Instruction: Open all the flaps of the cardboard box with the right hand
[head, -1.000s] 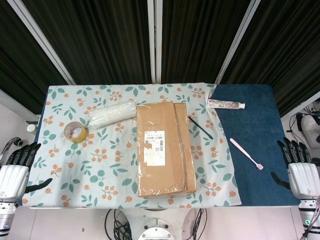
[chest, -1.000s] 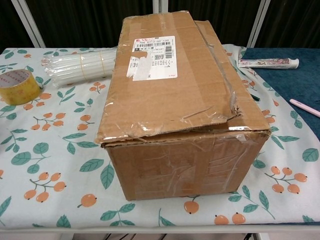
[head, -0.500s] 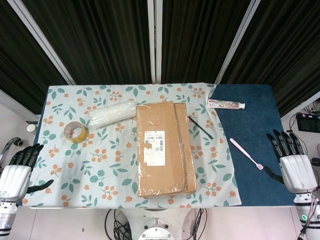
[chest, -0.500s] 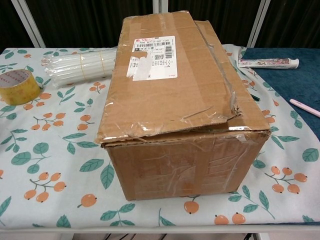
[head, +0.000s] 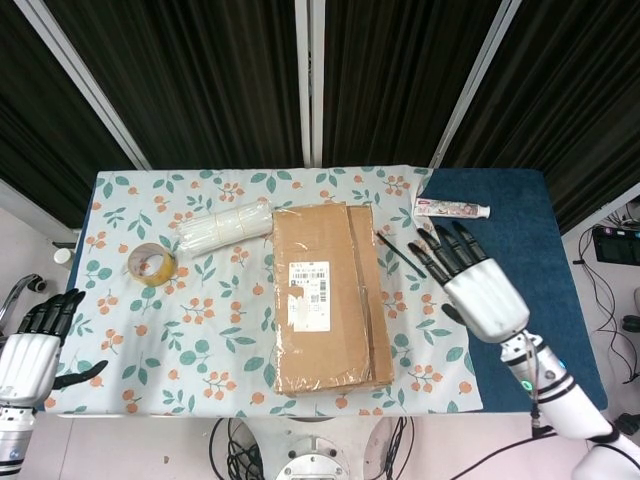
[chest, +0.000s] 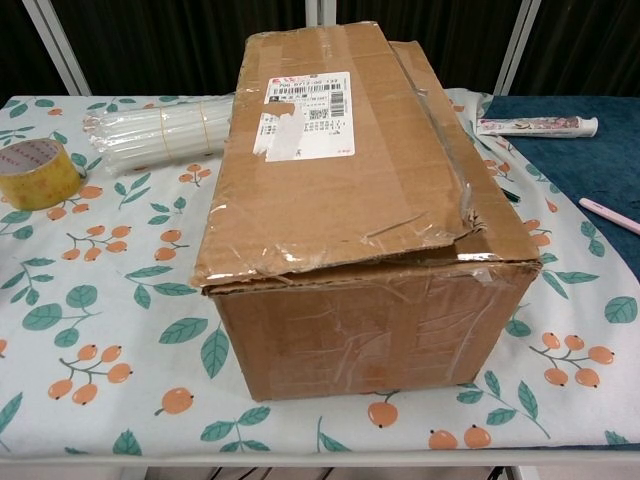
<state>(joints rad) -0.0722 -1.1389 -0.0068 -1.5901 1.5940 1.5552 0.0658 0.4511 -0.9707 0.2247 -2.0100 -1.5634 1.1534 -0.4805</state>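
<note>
The cardboard box (head: 328, 295) lies in the middle of the table with its top flaps folded down; a white label sits on the upper flap. In the chest view the box (chest: 360, 210) fills the frame, its top flap slightly lifted at the near edge. My right hand (head: 475, 285) hovers to the right of the box, fingers spread and pointing away from me, holding nothing. My left hand (head: 35, 345) hangs off the table's near left corner, fingers apart and empty. Neither hand shows in the chest view.
A roll of yellow tape (head: 150, 264) and a bundle of clear tubes (head: 222, 230) lie left of the box. A toothpaste tube (head: 452, 209) rests on the blue mat (head: 530, 250) at back right. A black pen (head: 398, 252) lies by the box's right side.
My right hand has swung in from the table's right edge toward the box, now covering the pink toothbrush. The left hand and the box have not moved.
</note>
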